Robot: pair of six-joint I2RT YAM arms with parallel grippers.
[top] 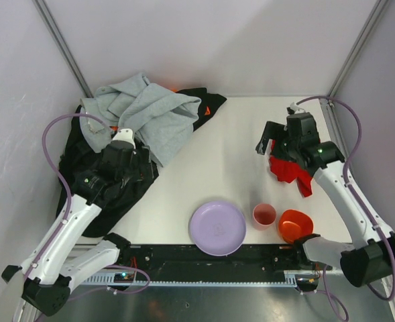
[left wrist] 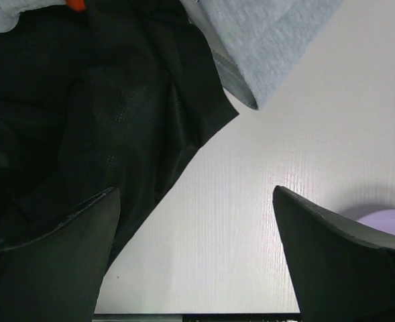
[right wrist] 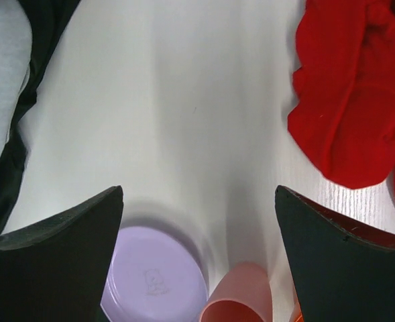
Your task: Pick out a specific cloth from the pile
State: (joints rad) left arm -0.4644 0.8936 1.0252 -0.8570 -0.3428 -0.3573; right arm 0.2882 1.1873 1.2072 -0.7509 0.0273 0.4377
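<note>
The small red cloth (top: 292, 172) lies crumpled on the white table at the right, apart from the pile (top: 137, 121). The pile is a light gray sweatshirt (top: 147, 111) on top of a large black garment (top: 93, 191), with bits of orange (top: 207, 109) showing. My right gripper (top: 272, 143) hovers open just left of the cloth. In the right wrist view the cloth (right wrist: 351, 100) sits at the upper right, clear of my empty right gripper (right wrist: 198, 221). My left gripper (left wrist: 197, 221) is open and empty over bare table by the black garment's edge (left wrist: 103, 100).
A lilac plate (top: 217, 228), a pink cup (top: 264, 215) and an orange bowl (top: 296, 225) stand along the near edge of the table. Walls enclose the table at the back and both sides.
</note>
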